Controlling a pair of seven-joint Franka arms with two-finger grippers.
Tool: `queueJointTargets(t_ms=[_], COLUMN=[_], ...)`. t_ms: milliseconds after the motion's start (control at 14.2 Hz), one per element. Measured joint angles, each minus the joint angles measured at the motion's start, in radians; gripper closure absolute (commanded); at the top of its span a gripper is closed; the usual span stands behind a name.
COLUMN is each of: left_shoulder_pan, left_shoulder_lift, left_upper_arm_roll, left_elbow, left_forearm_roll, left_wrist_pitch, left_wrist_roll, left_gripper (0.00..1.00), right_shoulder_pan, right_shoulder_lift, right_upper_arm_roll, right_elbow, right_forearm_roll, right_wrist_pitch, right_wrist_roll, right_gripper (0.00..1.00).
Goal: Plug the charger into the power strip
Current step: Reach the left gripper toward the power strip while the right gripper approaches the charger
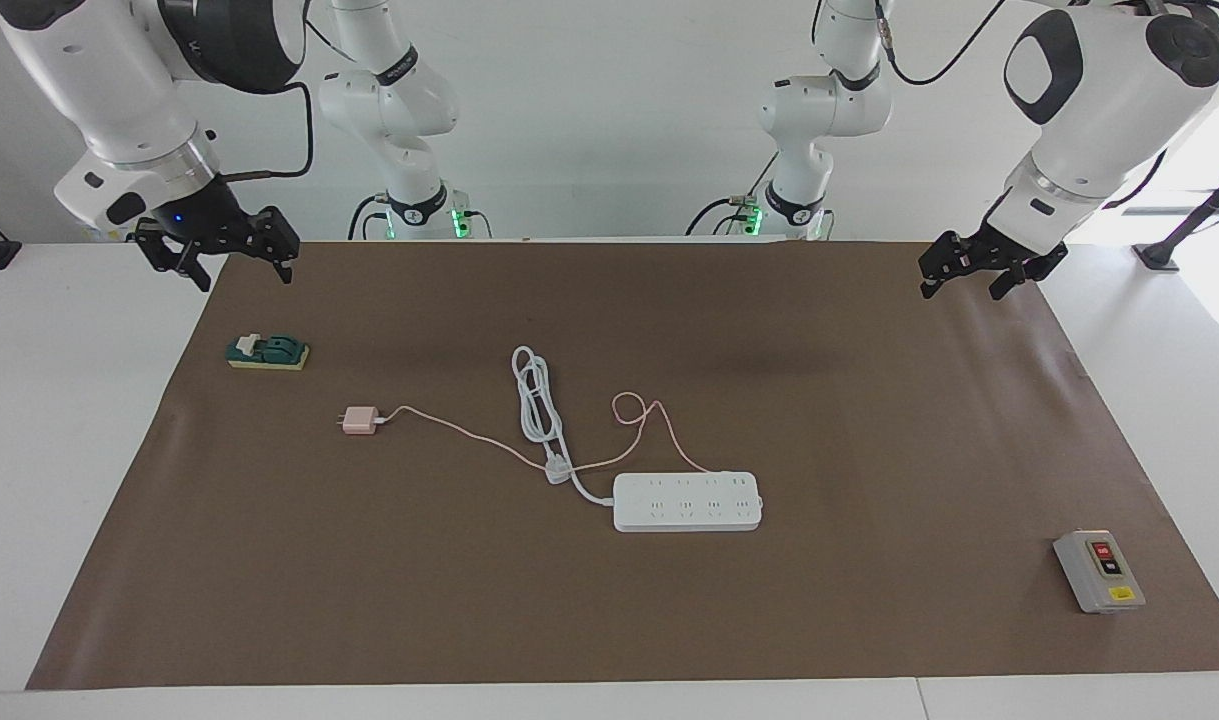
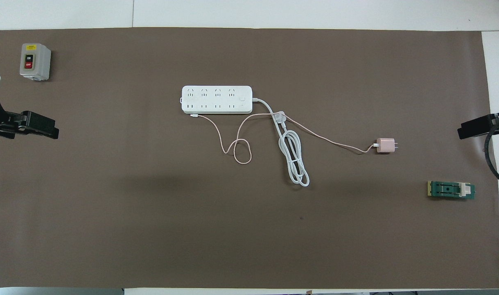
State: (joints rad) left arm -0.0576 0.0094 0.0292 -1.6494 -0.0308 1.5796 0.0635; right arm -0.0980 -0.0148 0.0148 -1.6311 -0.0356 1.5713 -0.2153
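Both grippers hang with jaws apart and empty: the left gripper (image 1: pixel 979 270) and the right gripper (image 1: pixel 217 252) wait over opposite ends of the brown mat (image 1: pixel 869 420); the power strip (image 1: pixel 687 502) lies mid-mat; the charger (image 1: pixel 357 421), unplugged, lies nearer the robots than the strip, toward the right arm's end, its pink cable (image 1: pixel 469 436) trailing back to the strip.

You see even, diffuse lighting in both views. Two soft, dim shadow patches lie on the brown mat (image 1: pixel 869 420). Bright glare washes out the window area (image 1: pixel 1204 170) beside the left arm. Focus is sharp throughout.
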Motion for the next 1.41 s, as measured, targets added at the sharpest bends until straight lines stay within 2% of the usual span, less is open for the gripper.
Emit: queueJointTargets(t_ms=[564, 846, 987, 1198, 1409], left_shoulder_pan=[0.000, 0.000, -0.001, -0.003, -0.010], left_shoulder_lift=[-0.001, 0.013, 0.069, 0.164, 0.235], left_upper_arm_roll=[-0.001, 0.001, -0.006, -0.014, -0.019], left_elbow=[0.019, 0.055, 0.124, 0.224, 0.240], left_forearm_roll=[0.000, 0.000, -0.008, -0.151, -0.354], left_wrist_pitch=[-0.008, -0.059, -0.125, -0.201, -0.185], left_wrist_roll=[0.000, -0.034, -0.050, -0.059, -0.058], left_gripper=[0.00, 0.00, 0.00, 0.00, 0.00], right_shoulder_pan=[0.000, 0.000, -0.008, -0.059, -0.105], right_shoulder_lift=[0.001, 0.015, 0.052, 0.138, 0.208], right_upper_arm_roll=[0.000, 0.000, 0.000, -0.002, -0.003], right_elbow=[0.000, -0.030, -0.047, -0.060, -0.087], right_forearm_roll=[0.000, 0.037, 0.105, 0.214, 0.348], right_wrist_pitch=[0.000, -0.005, -0.005, 0.026, 0.083], right_wrist_roll=[0.024, 0.269, 0.440, 0.615, 0.800], right_gripper=[0.00, 0.00, 0.00, 0.00, 0.00])
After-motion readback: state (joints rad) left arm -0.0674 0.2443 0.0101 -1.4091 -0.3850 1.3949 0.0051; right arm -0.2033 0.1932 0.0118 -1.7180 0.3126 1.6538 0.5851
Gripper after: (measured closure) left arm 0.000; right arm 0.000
